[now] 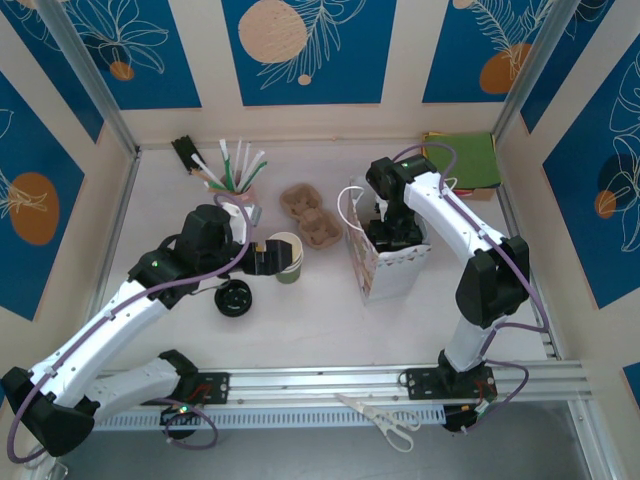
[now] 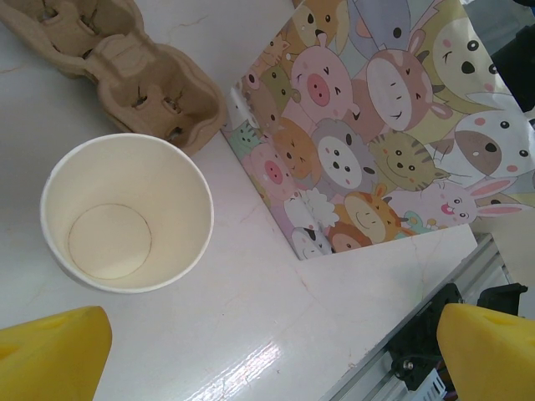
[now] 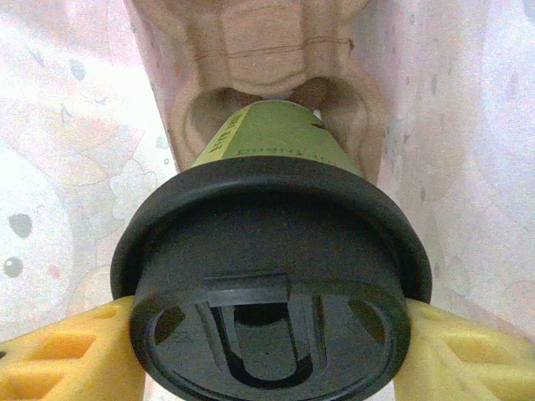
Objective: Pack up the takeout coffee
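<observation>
Left jaws spread (right jaws clamped).

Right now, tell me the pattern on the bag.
The bag: cartoon animal faces; left wrist view.

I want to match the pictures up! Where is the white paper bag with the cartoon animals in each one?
Top external: the white paper bag with cartoon animals stands right of centre.
Left wrist: its printed side, upper right.
Right wrist: its pale inside walls, around the green paper cup with black lid.
Shared landmark: the brown pulp cup carrier, left of the bag in top and left wrist views.
</observation>
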`<control>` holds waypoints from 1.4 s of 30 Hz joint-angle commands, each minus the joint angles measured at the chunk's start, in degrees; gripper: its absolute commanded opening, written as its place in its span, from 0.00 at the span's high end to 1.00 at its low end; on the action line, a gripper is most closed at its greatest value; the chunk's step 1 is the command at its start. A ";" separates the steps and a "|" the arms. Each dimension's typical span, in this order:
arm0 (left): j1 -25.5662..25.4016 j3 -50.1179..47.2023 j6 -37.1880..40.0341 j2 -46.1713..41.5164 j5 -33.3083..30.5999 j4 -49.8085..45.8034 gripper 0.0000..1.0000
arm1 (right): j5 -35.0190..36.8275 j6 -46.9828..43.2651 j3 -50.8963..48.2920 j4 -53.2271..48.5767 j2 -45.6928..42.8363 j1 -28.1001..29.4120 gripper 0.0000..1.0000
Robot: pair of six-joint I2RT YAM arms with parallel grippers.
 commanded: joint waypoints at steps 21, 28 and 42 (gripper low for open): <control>0.62 0.98 1.29 0.43 0.10 0.94 0.00 | -1.68 0.02 -0.34 -0.26 0.37 -0.46 0.36; 0.61 0.89 1.24 0.54 0.21 0.95 0.00 | -1.76 -0.17 -0.51 -0.05 0.45 -0.75 0.36; 0.65 0.67 0.92 0.33 0.28 0.86 0.00 | -1.89 -0.85 -1.03 1.01 1.26 -1.42 0.36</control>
